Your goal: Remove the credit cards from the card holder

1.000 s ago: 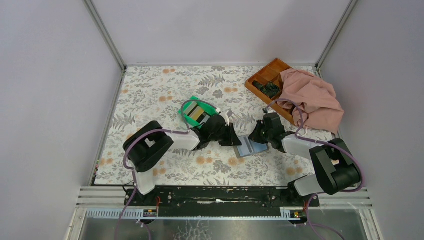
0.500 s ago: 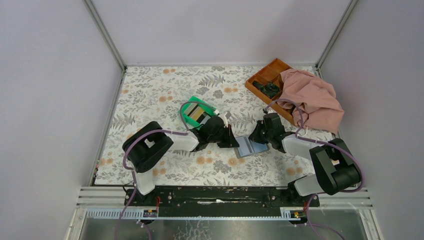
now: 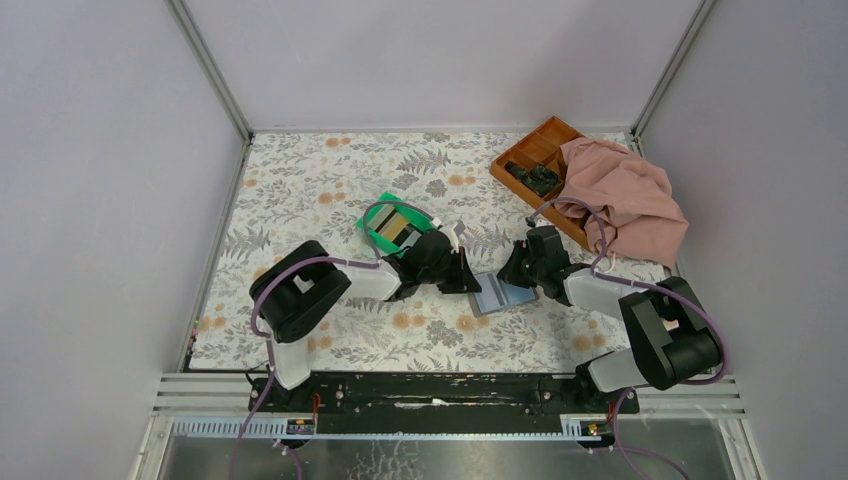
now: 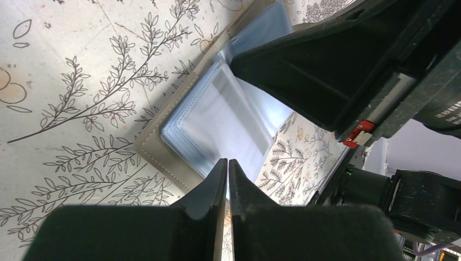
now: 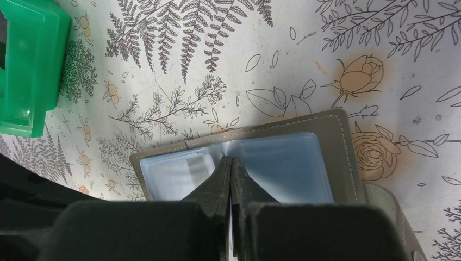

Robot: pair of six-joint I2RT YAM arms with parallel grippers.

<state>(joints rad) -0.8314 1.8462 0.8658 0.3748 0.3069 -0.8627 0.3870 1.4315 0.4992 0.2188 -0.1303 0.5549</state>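
The card holder (image 3: 497, 293) lies open on the floral cloth between my two grippers, clear sleeves facing up. In the left wrist view its grey cover (image 4: 163, 157) frames a whitish credit card (image 4: 225, 117) in the top sleeve. My left gripper (image 4: 228, 162) has its jaws almost together, pinching that card's near edge. My right gripper (image 5: 230, 159) is shut, with its tips pressed on the holder's middle fold (image 5: 239, 147). Its black body (image 4: 337, 65) fills the far side of the left wrist view. Other credit cards (image 3: 397, 228) lie in the green bin (image 3: 375, 228).
The green bin's corner (image 5: 27, 65) sits just left of the holder. At the back right stands an orange-brown compartment tray (image 3: 535, 150), partly covered by a pink cloth (image 3: 625, 195). Grey walls close in the table on three sides.
My left gripper's jaws have closed at the holder's near edge. The holder and the right arm have not moved.
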